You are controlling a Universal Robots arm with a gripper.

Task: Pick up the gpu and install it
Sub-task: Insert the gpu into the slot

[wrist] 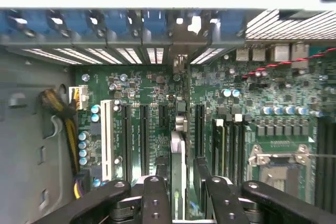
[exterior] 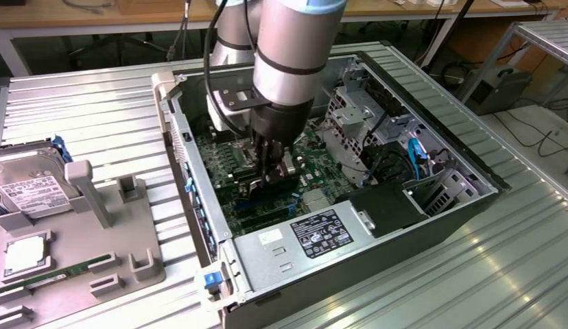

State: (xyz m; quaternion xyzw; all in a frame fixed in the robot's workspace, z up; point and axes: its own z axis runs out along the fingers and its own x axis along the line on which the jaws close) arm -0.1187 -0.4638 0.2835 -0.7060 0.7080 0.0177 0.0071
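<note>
Ribbed metal surface (exterior: 101, 110) carrying an open computer case (exterior: 448, 212), side panel off, interior facing up. Green motherboard (exterior: 231, 161) flat on the case floor; power supply with white label (exterior: 307, 236) at the near end, drive cage (exterior: 357, 116) toward the exterior view's right. Grey holder tray (exterior: 128, 264) outside the case on the exterior view's left, with a silver hard drive (exterior: 28, 188) and a narrow green memory stick (exterior: 55, 274) on it.

Arm (exterior: 289, 55) reaching straight down into the case over the motherboard. Gripper (exterior: 273, 175) low among the expansion slots. Fingers (wrist: 155, 195) open around the gpu (wrist: 178, 166), edge-on between them. In the wrist view, card seen as a thin upright strip running away from the fingers toward the case's rear wall, lined up between the dark slots (wrist: 199, 124), its silver bracket end (wrist: 180, 59) at the blue-clipped rear openings. Seating in the slot: cannot tell.
</note>
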